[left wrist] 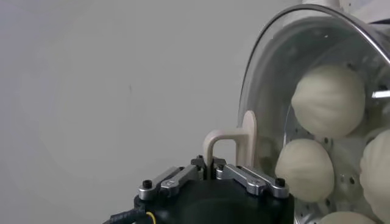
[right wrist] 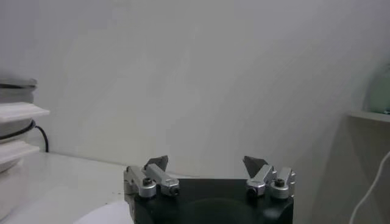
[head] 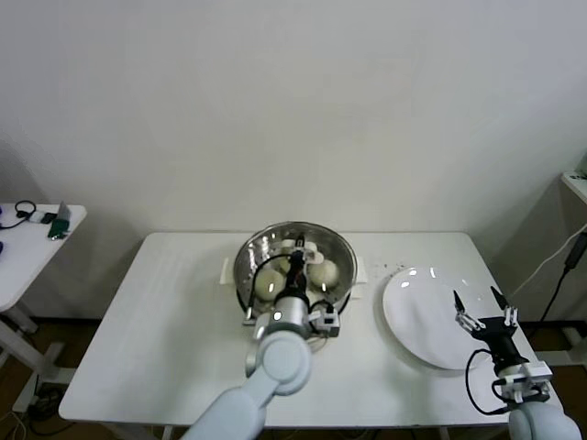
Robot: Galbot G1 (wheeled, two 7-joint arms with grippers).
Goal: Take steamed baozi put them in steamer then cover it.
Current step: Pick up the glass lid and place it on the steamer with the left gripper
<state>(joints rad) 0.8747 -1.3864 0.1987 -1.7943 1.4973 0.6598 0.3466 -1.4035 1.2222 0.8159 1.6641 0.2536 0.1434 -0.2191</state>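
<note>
The steamer [head: 246, 259] stands at the table's back middle, a shiny steel pot on a white base. Several cream-white baozi [head: 268, 286] lie inside it. They also show in the left wrist view [left wrist: 329, 100] through the glass. My left gripper [head: 295, 268] is shut on the white handle [left wrist: 230, 141] of the clear glass cover [left wrist: 259, 73], which sits over the steamer. I cannot tell if the cover rests fully on the rim. My right gripper [head: 481, 307] is open and empty, over the right part of the white plate [head: 417, 321].
The flat white plate lies right of the steamer with nothing on it. A small side table [head: 27, 240] with gadgets stands at the far left. A shelf edge [head: 578, 183] and a cable [head: 559, 266] are at the far right. The steamer's side [right wrist: 13, 122] shows in the right wrist view.
</note>
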